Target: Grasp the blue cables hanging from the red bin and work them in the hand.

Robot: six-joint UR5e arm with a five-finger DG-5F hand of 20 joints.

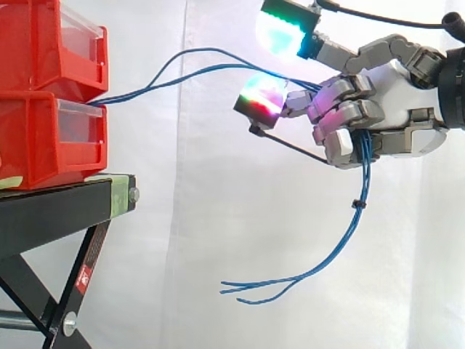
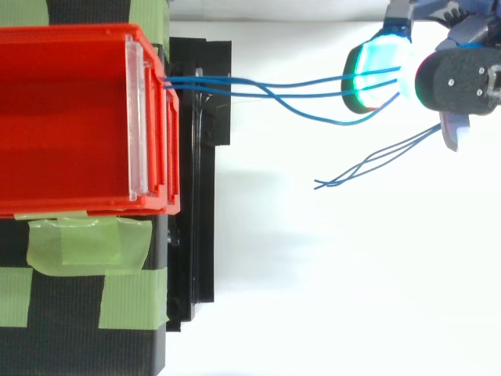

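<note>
Hand (image 1: 392, 94), side view: well out from the bins (image 1: 43, 138), about level with the upper one. Most fingers are curled shut round the cables (image 1: 358, 193). One finger is raised, its pad (image 1: 280, 33) glowing green and cyan. A second pad (image 1: 261, 98) reaches toward the bins.
Cables, side view: they leave the seam between the two stacked bins, rise in a loose arc, enter the curled fingers and drop out below the palm.
Tie (image 1: 357, 204): black, binding the strands just under the hand.
Free ends (image 1: 240, 287): splayed, lower than the bins, between bins and hand.
Stand (image 1: 58, 200): black, directly beneath the bins.
Hand (image 2: 458, 82), top view: straight out from the bins' front, well apart from it.
Cables (image 2: 274, 82), top view: strands run side by side from the bins' front edge. One sags aside, and two cross the green-cyan pad (image 2: 368, 98).
Free ends (image 2: 317, 184), top view: turned back toward the bins, well short of them.
Tape (image 2: 86, 243): green, on the stand beside the bins.
Step in hand (judged): working the cables within an established grasp.
Method (judged): let the curled fingers carry the hold and use the free pads to roll the strands. Hold this distance from the bins so the arc has slack.
Risk (judged): drawing away from the bins would tighten the span and tug the cables at the seam. Strands lying across a pad, outside the curl, may slip.
</note>
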